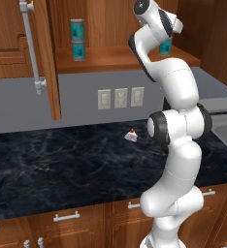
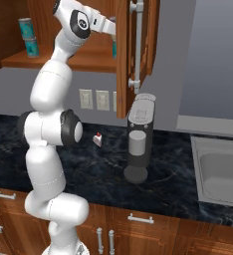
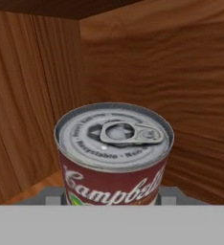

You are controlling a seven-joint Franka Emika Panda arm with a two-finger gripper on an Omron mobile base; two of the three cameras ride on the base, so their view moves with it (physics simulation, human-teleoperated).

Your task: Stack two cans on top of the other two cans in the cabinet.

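Left base view: two teal-labelled cans (image 1: 77, 39) are seen already stacked at the cabinet shelf's (image 1: 115, 60) left end; a third teal can (image 1: 165, 47) is glimpsed at the right, behind the arm. The gripper itself is hidden by the wrist.
Right base view: the stacked pair (image 2: 28, 36) is shown far left; one coffee machine (image 2: 139, 138) is counted on the counter (image 2: 178, 179).
Hand view: one red-banded can (image 3: 114, 152) is held close in narrowed jaws, inside the cabinet corner.
Risk: an off-centre release is judged likely to topple the can off the tin below.
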